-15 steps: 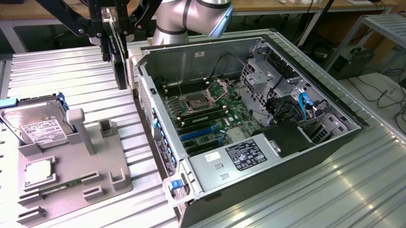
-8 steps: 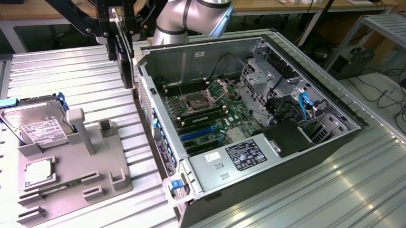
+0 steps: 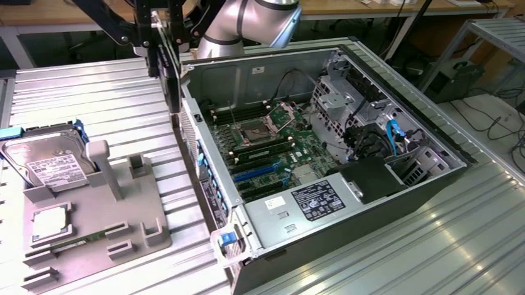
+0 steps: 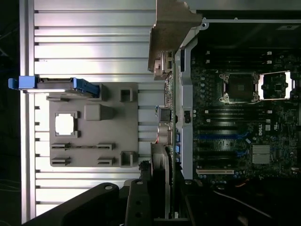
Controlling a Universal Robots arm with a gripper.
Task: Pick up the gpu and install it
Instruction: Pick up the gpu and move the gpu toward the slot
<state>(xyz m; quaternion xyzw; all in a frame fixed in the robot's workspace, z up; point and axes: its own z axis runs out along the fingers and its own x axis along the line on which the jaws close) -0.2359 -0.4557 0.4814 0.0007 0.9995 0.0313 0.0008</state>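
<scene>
I hold the gpu (image 3: 171, 70) on edge, high above the open computer case (image 3: 246, 80), over the case wall on the exterior view's left. My gripper (image 3: 157, 27) is shut on the card. In the wrist view the gpu (image 4: 170, 37) shows edge-on: its silver end bracket is the end away from me, and its green board runs back between the fingers of my gripper (image 4: 162, 181). The card lines up along the case's side wall, between the grey fixture and the motherboard (image 4: 235, 117). Blue expansion slots (image 3: 256, 173) lie on the motherboard below the empty processor socket (image 3: 250, 131).
A grey fixture block (image 3: 123, 227) stands on the ribbed metal table on the exterior view's left. It carries a silver hard drive (image 3: 49, 165) in a blue frame, a processor chip (image 3: 49, 224) and a memory stick (image 3: 78, 241). Drive cages and cables (image 3: 385, 138) fill the case's far side.
</scene>
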